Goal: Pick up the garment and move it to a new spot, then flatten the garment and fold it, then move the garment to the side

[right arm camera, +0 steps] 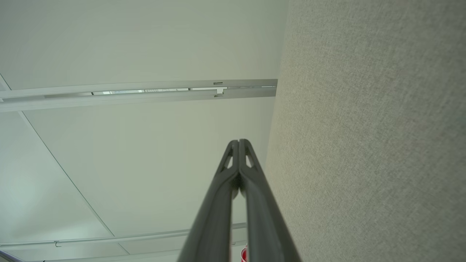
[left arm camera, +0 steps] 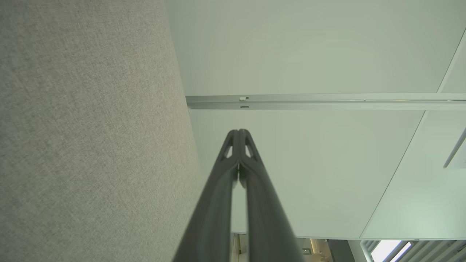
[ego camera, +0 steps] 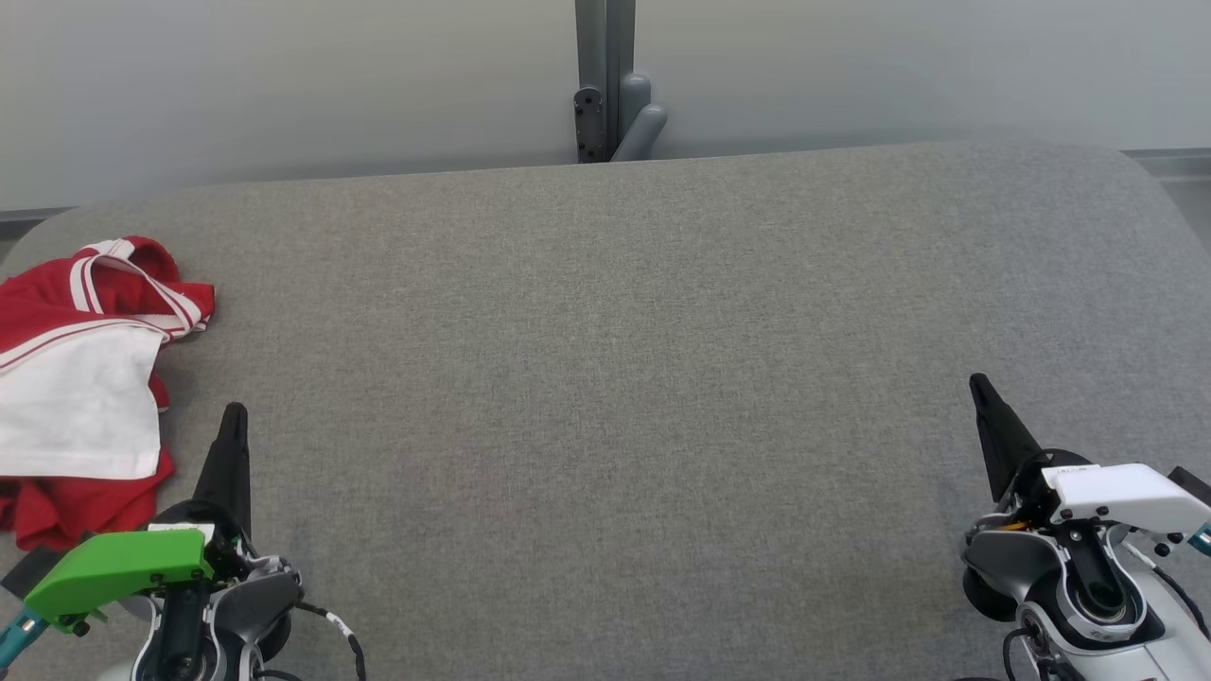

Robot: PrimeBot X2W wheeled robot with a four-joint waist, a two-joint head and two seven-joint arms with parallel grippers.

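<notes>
Currently, a crumpled red-and-white garment [ego camera: 80, 378] is seen at the far left edge of the grey fabric tabletop [ego camera: 605, 378]. Just beside it, the left tool [ego camera: 234, 418] is held with fingers together, empty. The right tool [ego camera: 980, 388], well apart, is likewise pressed together.

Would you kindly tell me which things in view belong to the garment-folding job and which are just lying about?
For the job:
- red and white garment, crumpled on the robot's left
- grey table, the work surface
- left gripper, shut
- right gripper, shut

Just there:
- grey post with its bracket, behind the table
- pale wall
</notes>
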